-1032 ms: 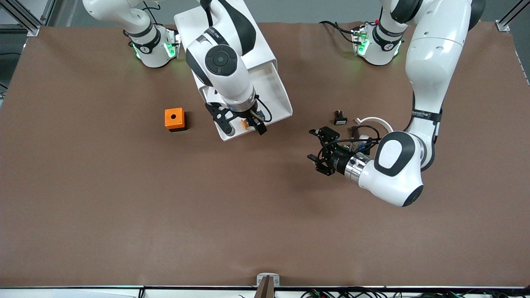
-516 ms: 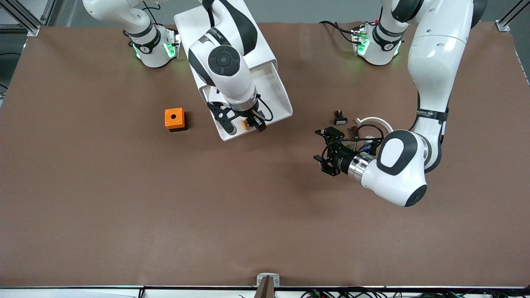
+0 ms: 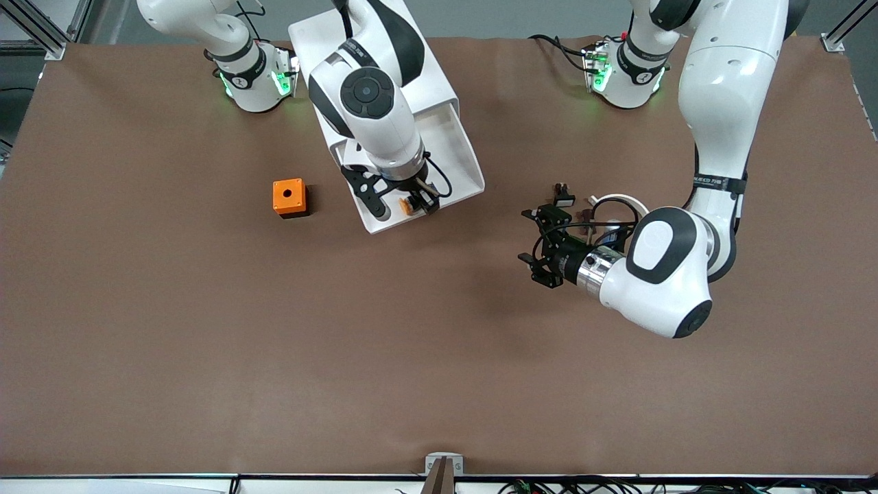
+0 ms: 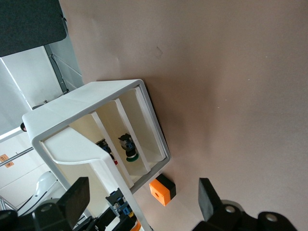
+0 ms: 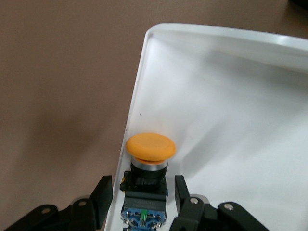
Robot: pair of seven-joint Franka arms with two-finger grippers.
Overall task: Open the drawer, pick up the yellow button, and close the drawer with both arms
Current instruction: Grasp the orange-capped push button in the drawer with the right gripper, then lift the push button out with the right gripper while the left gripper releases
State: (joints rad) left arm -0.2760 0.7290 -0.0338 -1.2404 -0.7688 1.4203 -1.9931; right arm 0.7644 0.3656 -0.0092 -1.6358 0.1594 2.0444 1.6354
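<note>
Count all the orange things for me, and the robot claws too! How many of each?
Orange button in the open drawer: 1
Orange box on the table: 1
Robot claws, right claw and left claw: 2
Total: 4

Brown-covered table [image 3: 206, 357], aluminium frame [image 3: 41, 31]

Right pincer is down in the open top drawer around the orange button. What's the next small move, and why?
Probably close the right pincer on the small orange-capped push button. Its dark body sits between the open black fingers, near the rim of the pulled-out white plastic top drawer, so nothing grips it yet. Lift only after that. The left pincer waits open over the brown table.
</note>
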